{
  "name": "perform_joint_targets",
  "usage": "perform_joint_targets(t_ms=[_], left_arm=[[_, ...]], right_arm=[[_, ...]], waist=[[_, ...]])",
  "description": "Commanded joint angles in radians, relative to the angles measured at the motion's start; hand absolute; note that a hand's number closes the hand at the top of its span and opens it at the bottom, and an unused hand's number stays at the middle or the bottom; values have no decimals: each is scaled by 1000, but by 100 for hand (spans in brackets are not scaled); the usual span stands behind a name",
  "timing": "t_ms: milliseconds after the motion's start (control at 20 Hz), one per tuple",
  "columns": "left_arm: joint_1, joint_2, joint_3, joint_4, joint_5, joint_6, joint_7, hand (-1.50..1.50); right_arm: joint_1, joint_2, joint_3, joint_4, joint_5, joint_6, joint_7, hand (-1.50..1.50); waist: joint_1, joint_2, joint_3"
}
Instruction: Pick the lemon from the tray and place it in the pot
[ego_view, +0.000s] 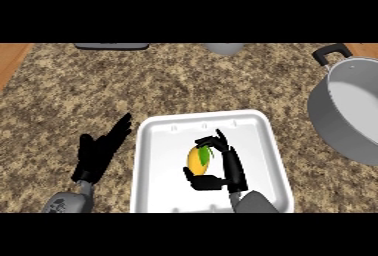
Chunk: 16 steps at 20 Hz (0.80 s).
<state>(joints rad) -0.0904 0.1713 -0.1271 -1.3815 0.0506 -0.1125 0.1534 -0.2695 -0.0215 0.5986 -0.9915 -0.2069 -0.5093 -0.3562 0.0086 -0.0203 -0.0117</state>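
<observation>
- Left hand (100, 150) at the lower left, resting open just beside the tray's left rim, fingers straight and slightly spread, pointing up.
- White tray (159, 160) at centre on the speckled granite counter (184, 80).
- Yellow lemon (198, 159) with a green leaf, over the tray's middle, pinched between fingers and thumb of the right hand (225, 167).
- Grey pot (336, 120) with a black handle at the far right, well apart from the tray.

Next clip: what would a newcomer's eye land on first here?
The yellow lemon stands out, held by the right hand over the white tray at the counter's near edge. At the far right sits the big grey pot. The left hand rests open left of the tray.
</observation>
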Motion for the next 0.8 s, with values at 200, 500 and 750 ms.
perform_joint_targets(t_ms=[200, 500, 750], left_arm=[[43, 13, 49, -11, 6, 32, -1, 0], [79, 3, 63, -27, 10, 57, -14, 0], [97, 31, 55, -48, 21, 12, -7, 0]], right_arm=[[238, -304, -240, -66, -161, 54, -170, 150], [398, -571, -490, -61, -266, 156, -274, 150], [546, -707, -655, -21, -372, 309, -370, 150]], waist=[[-108, 8, 14], [-139, 5, 14], [-78, 12, 14]])
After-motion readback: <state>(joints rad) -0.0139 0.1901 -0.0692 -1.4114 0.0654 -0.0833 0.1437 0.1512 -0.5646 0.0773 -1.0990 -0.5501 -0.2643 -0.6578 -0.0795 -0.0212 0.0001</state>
